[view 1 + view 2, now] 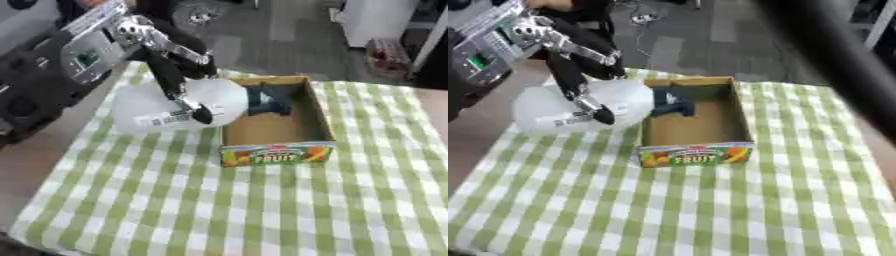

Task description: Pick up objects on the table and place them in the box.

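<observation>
Broadly, we see the bench (pixel 175 200) under its green checked cloth carrying a cardboard box (pixel 277 131), open-topped to receive things, with nothing inside yet. Just left of it, its dark cap reaching over the box, is a white plastic bottle (pixel 144 107). Our left hand (pixel 185 95) reaches down with fingers curled onto it, holding it above the table.
</observation>
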Controlling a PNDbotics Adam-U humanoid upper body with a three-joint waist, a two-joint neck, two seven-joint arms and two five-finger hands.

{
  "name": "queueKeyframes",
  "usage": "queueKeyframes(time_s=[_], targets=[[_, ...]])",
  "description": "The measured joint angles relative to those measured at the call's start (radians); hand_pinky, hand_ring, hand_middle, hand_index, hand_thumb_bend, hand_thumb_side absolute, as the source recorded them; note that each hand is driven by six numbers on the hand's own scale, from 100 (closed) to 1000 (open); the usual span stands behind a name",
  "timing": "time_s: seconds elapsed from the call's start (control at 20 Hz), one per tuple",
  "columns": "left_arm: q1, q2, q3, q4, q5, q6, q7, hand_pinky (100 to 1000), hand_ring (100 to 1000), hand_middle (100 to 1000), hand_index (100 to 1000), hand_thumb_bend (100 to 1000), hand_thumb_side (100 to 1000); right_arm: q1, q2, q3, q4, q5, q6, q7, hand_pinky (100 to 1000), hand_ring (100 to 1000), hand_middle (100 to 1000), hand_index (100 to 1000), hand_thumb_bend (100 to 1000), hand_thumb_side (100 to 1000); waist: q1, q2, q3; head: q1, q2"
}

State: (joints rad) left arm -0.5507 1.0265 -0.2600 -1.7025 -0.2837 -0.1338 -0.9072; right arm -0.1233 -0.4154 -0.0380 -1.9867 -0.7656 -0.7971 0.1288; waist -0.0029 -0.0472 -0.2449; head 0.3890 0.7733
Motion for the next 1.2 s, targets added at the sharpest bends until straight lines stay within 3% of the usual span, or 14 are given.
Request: queueKeyframes(time_s=[0.55,0.6,0.65,0.9,1.2], targets=[[-0.103,-0.072,-0.04,0.131,-0.067,-0.073,0.039,100,100,100,200,124,813,-0.001,0.0,0.001,0.0,-0.001,0.001,0.0,395,561,601,737,550,910,0.001,-0.003,-0.011,0.013,0.0],[-0.115,-0.079,-0.044,0.146,-0.077,-0.083,0.047,100,100,100,200,236,742,-0.001,0.0,0.001,0.0,-0.001,0.001,0.0,395,561,601,737,558,903,0.001,-0.004,-0.013,0.017,0.0],[-0.129,-0.087,-0.05,0.163,-0.087,-0.093,0.056,100,100,100,200,124,815,-0.003,0.0,0.001,0.0,-0.002,0.002,0.0,395,560,601,736,550,911,0.002,-0.004,-0.015,0.017,0.0],[-0.184,-0.134,-0.069,0.251,-0.149,-0.171,0.126,100,100,100,197,123,820,-0.02,0.0,0.008,0.0,-0.012,0.011,0.004,396,561,602,736,552,910,0.007,-0.004,-0.031,0.023,-0.001],[-0.237,-0.195,-0.082,0.361,-0.208,-0.29,0.245,100,100,100,196,121,821,-0.052,0.001,0.02,0.0,-0.033,0.023,0.014,399,561,604,735,555,908,0.024,0.004,-0.059,0.026,-0.027]])
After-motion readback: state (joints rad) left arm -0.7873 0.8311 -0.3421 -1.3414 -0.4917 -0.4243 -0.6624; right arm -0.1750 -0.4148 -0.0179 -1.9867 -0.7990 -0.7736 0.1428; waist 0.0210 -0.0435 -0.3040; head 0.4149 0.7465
